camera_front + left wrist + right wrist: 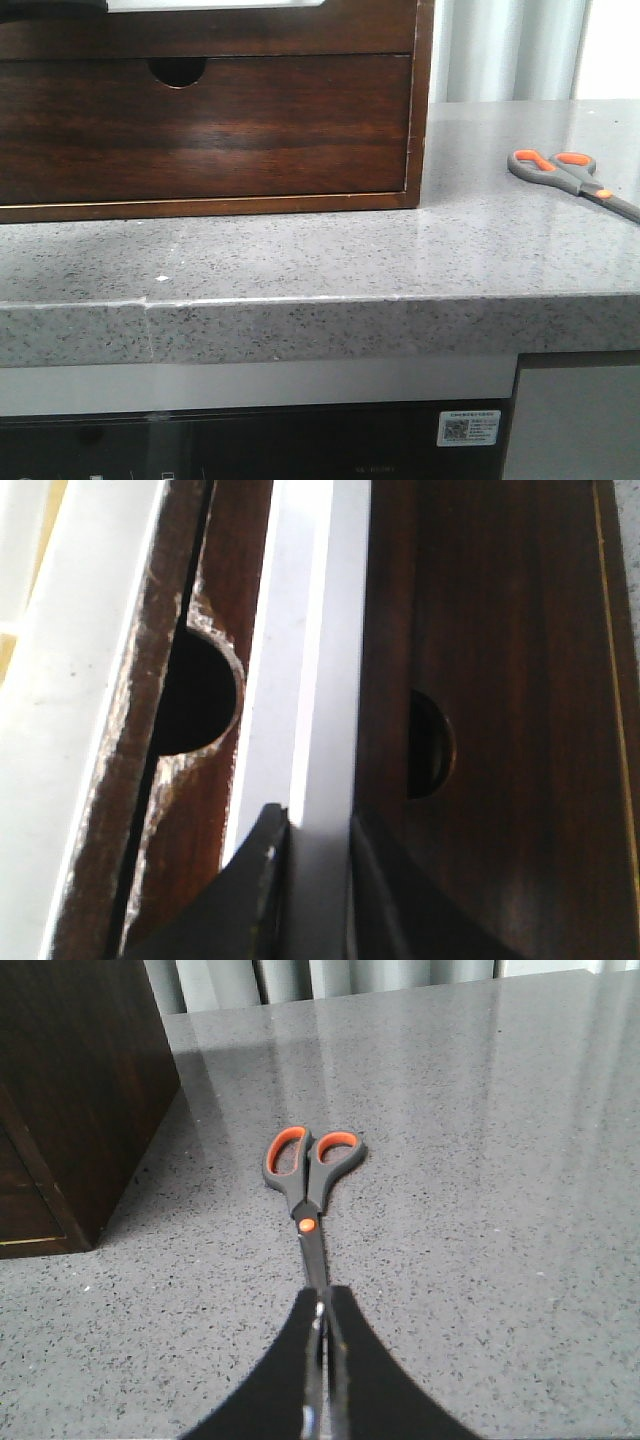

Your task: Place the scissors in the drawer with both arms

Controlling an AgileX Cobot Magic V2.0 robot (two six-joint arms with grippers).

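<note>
Lying flat on the speckled grey stone counter (330, 260), the small grey scissors with orange-lined loops (311, 1185) sit right of the dark-brown wooden drawer cabinet (210, 120).
Right gripper (322, 1360) pinches their blade tips; left gripper (318, 880) clamps the drawer's white inner rim (310, 660).

You face a speckled grey stone countertop (330, 260) with a glossy, light-reflecting top. Pale vertical curtains (500, 50) hang behind it, bright with daylight. Below its front edge sits a dark appliance panel (250, 445) bearing a white sticker (469, 427).
</note>
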